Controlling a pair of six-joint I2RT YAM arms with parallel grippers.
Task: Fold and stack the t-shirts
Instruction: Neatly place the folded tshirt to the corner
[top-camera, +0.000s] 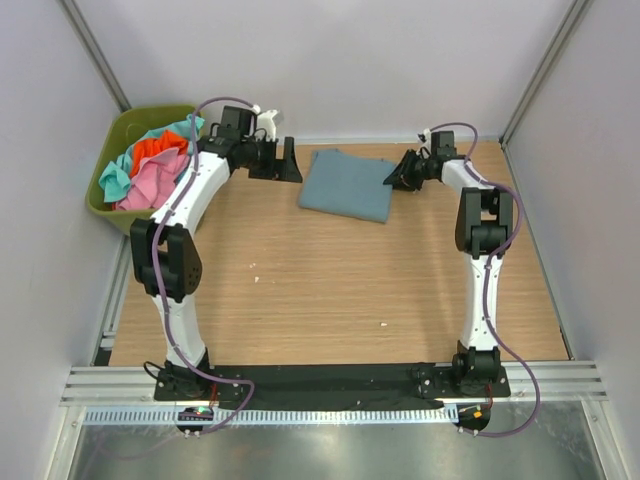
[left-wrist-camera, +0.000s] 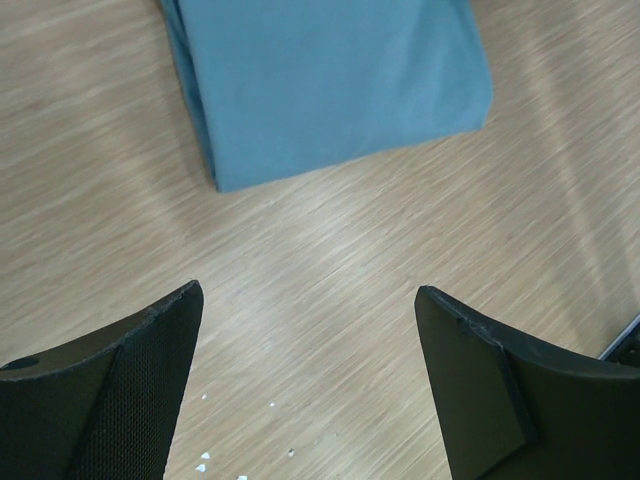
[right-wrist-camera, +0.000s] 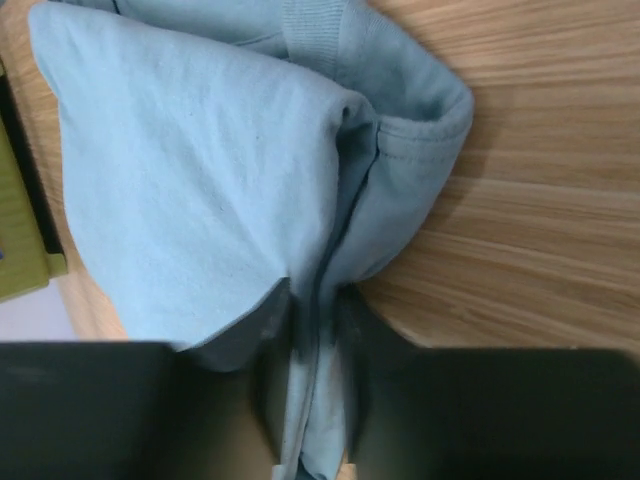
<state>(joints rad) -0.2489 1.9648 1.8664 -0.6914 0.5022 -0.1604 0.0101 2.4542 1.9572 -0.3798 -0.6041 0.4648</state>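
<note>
At the far left, an olive-green plastic bin with rounded corners is set at the edge of the pale, straight-grained wooden table. Soft cloth is heaped in it in crumpled folds: a turquoise t-shirt, an orange-red t-shirt and a pink t-shirt. Their outlines are tangled together, and the bin's right side is partly hidden behind the white left arm.

Just right of the bin, the left gripper is held above bare wood. Its black fingers are spread wide apart with nothing between them, one with a fine mesh texture on its inner face. Small white specks are seen on the wood below.

Near the far middle of the table, a muted slate-blue t-shirt is laid folded into a flat, roughly rectangular pad with smooth faces and stacked layers at its edge. In the left wrist view its far part is cut off by the frame.

At the shirt's right edge, the right gripper is closed on the cloth: in the right wrist view a thin fold of slate-blue fabric is pinched in the narrow gap between the dark, blurred fingers. A stitched hem and a ribbed band are seen there, with the layers bulging loosely beyond the grip. How many layers are caught cannot be made out.
</note>
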